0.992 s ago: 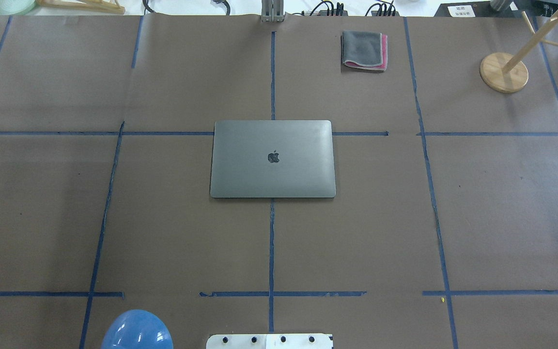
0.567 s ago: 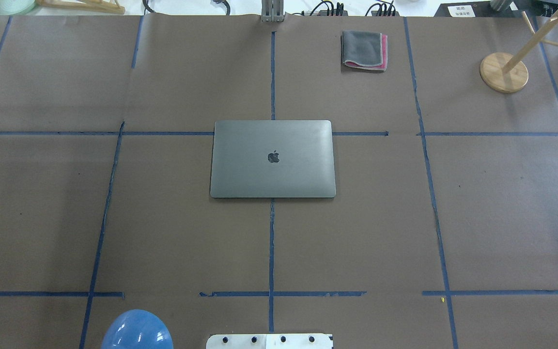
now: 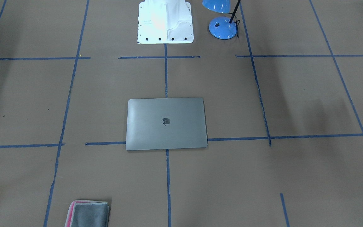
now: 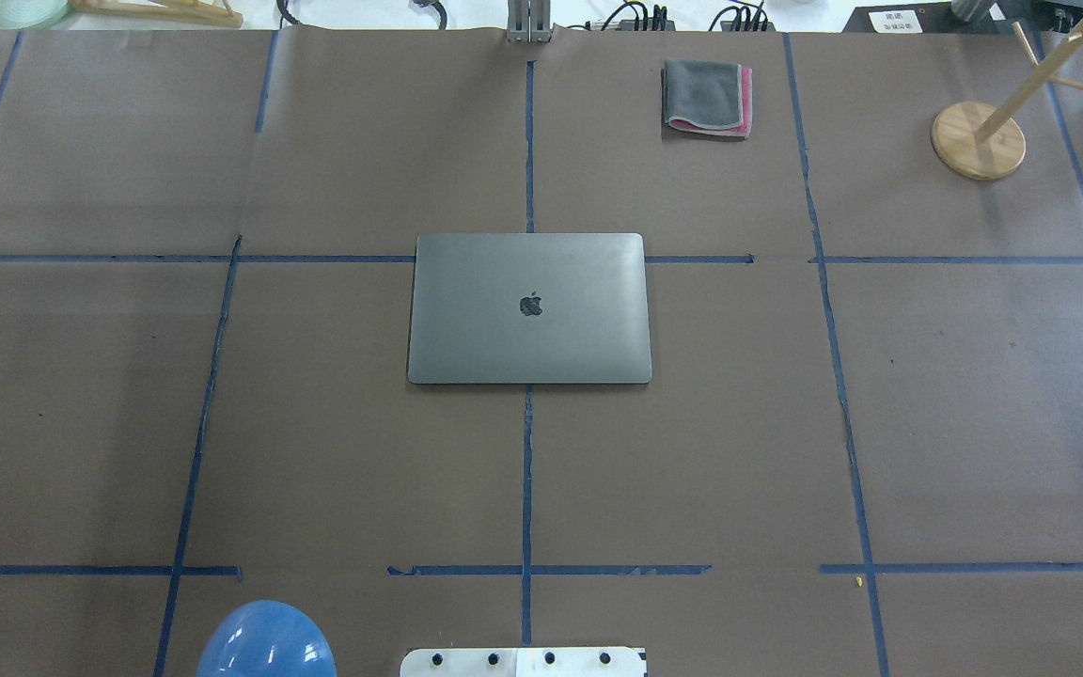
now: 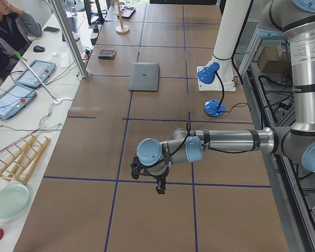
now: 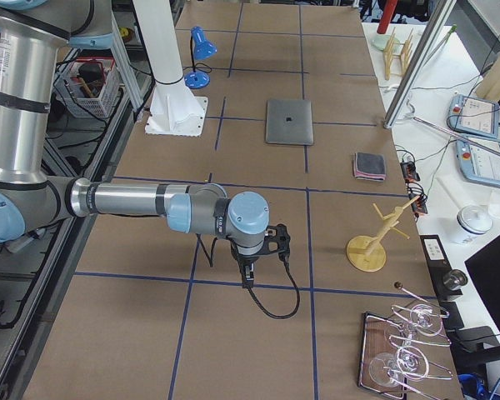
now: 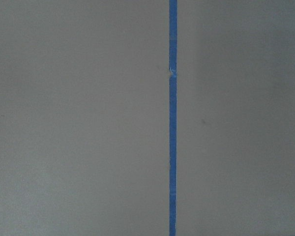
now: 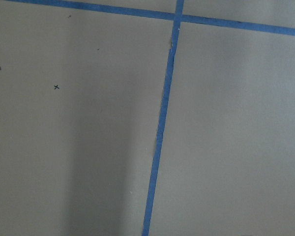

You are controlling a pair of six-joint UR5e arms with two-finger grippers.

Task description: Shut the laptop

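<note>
The grey laptop (image 4: 529, 308) lies flat at the middle of the table with its lid down and the dark apple logo facing up; it also shows in the front view (image 3: 166, 123) and both side views (image 5: 144, 76) (image 6: 289, 122). My left gripper (image 5: 160, 189) hangs over bare table far off to the laptop's left, and shows only in the left side view. My right gripper (image 6: 247, 277) hangs over bare table far off to its right, and shows only in the right side view. I cannot tell whether either is open or shut. Both wrist views show only brown paper and blue tape.
A folded grey-and-pink cloth (image 4: 707, 98) lies at the far side, right of centre. A blue desk lamp (image 3: 222, 26) stands by the white robot base (image 3: 165, 22). A wooden stand (image 4: 978, 139) is at the far right. Operators' tablets lie beyond the table's edge.
</note>
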